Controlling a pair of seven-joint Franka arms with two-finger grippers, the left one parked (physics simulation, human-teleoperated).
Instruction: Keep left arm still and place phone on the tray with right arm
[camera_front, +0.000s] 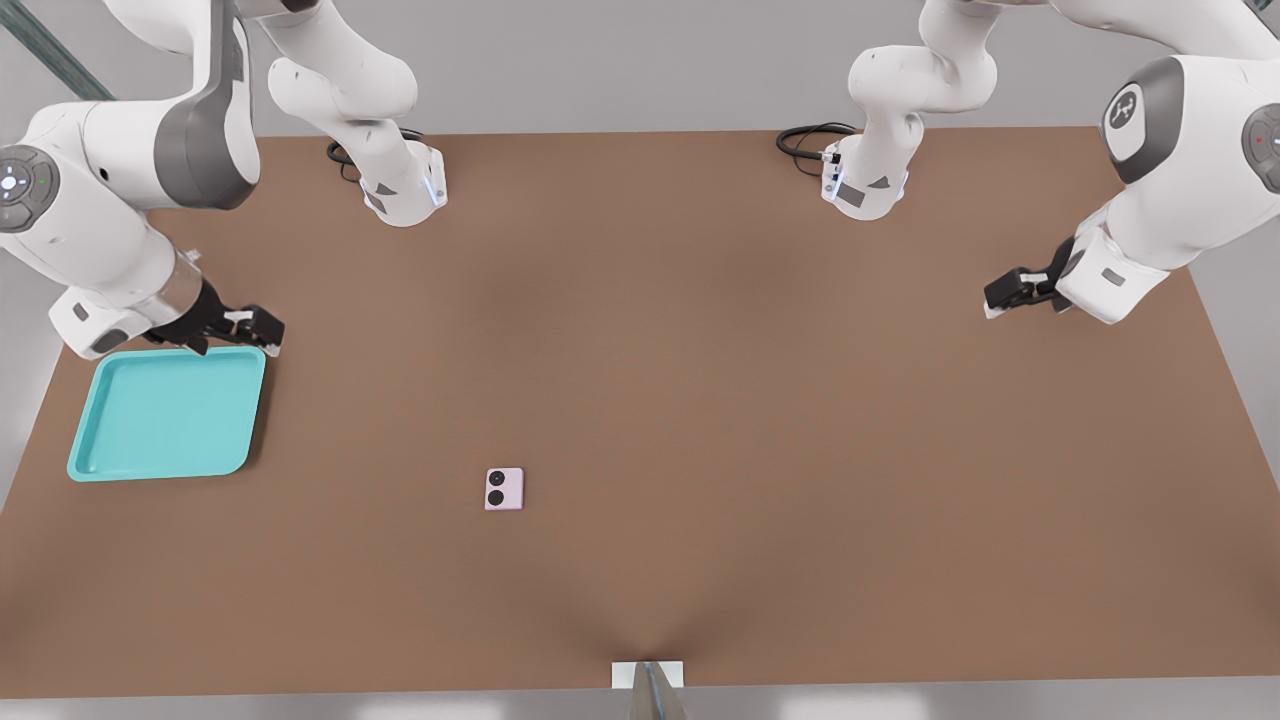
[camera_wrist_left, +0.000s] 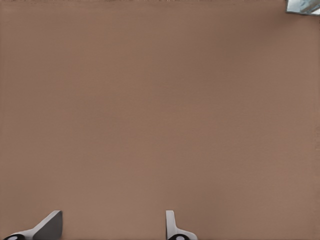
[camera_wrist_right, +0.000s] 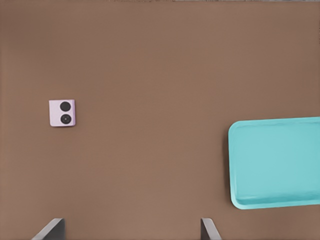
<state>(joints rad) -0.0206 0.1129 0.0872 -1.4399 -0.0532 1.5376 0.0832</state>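
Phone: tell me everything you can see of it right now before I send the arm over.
The phone is small, pale pink, nearly square and folded shut, with two round black lenses in a row along one edge. It looks smooth and rigid. It lies flat on the bare brown table, lenses up, touching nothing else, apart from the teal tray on the front view's left. The gripper hangs open by the tray's far corner, well clear of it.

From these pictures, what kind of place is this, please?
Probably a simulated robot workbench: a plain brown table with arm bases bolted on. A teal tray and pink phone lie apart on it. The right arm's gripper, fingers open, hovers at the tray's far corner.
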